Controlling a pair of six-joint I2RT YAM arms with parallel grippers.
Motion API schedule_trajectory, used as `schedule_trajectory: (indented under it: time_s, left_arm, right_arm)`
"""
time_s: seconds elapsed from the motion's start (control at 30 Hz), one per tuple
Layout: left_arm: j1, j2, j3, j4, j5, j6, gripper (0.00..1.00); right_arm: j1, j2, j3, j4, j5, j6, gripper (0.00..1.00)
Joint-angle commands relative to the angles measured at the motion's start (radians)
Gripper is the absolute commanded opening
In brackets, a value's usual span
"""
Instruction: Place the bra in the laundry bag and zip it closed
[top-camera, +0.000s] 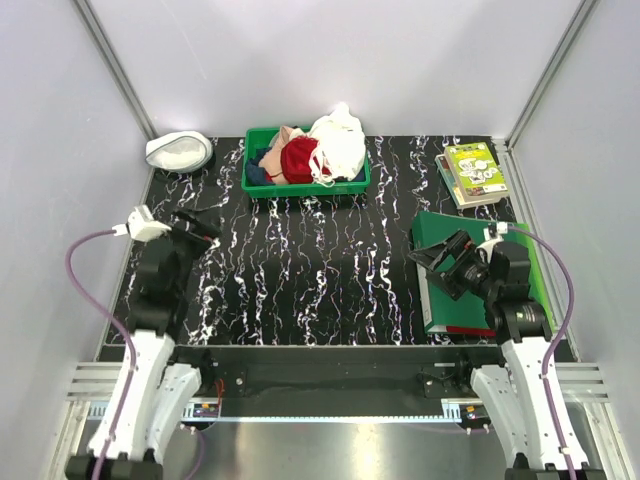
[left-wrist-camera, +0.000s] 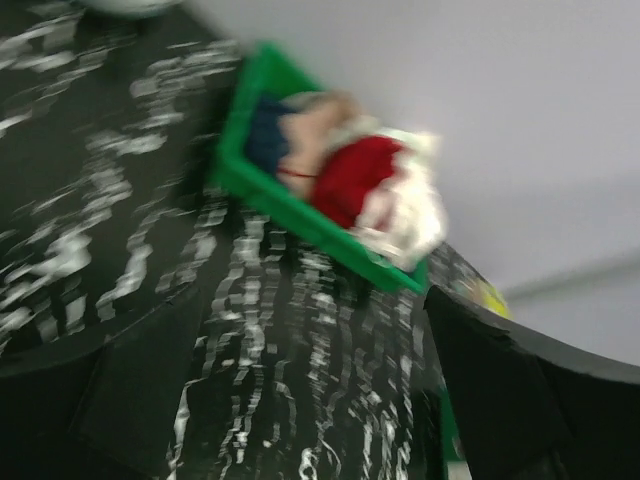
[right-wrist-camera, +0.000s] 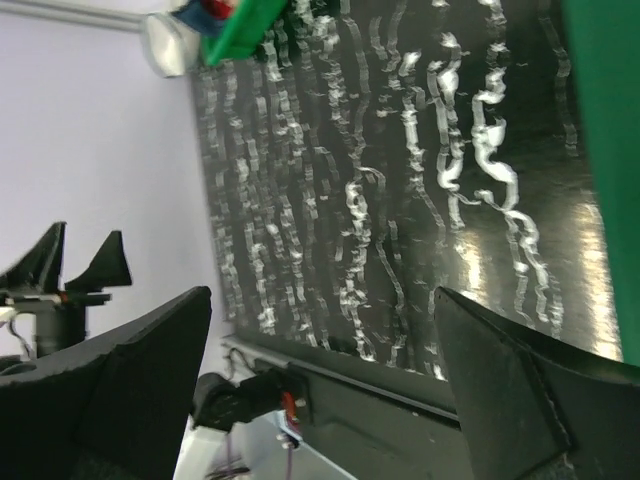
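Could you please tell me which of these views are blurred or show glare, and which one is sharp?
Top external view: sharp and evenly lit, with the green plastic bin crisp. Left wrist view: heavy motion blur smears the bin and the red bunched garment inside it. Right wrist view: mostly sharp, with bright glare on the glossy black marbled tabletop towards the right.

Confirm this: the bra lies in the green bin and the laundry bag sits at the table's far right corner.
Wrong on the corner: the top external view shows the laundry bag at the far left corner of the table. The bra does lie in the green bin.
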Motion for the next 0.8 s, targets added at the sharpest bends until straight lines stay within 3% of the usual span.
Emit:
schedule_trajectory:
  time_s: [0.0,0.17,0.27,0.43,0.6,0.77]
  left_arm:
    - [0.019,0.287,0.158,-0.306,-0.482,-0.261,0.99]
    - [0.062,0.599,0.367,-0.222,-0.448,-0.149,0.99]
    - [0.122,0.748,0.416,-0.063,-0.384,-0.13,0.99]
    - [0.277,1.111,0.575,0.059,-0.122,-0.299,0.94]
    - [0.315,1.357,0.687,0.292,-0.063,-0.487,0.93]
    - [0.323,1.558,0.836,0.393,-0.081,-0.612,0.93]
  right_arm:
    - [-0.003,0.066,0.122,-0.177,0.149,-0.105,1.0]
    - [-0.004,0.118,0.225,-0.22,0.202,-0.179,1.0]
    - [-0.004,0.158,0.274,-0.222,0.234,-0.231,1.0]
    - [-0.004,0.222,0.348,-0.222,0.271,-0.282,1.0]
    - [-0.004,0.282,0.389,-0.208,0.306,-0.292,1.0]
    - [-0.004,0.348,0.422,-0.173,0.341,-0.314,1.0]
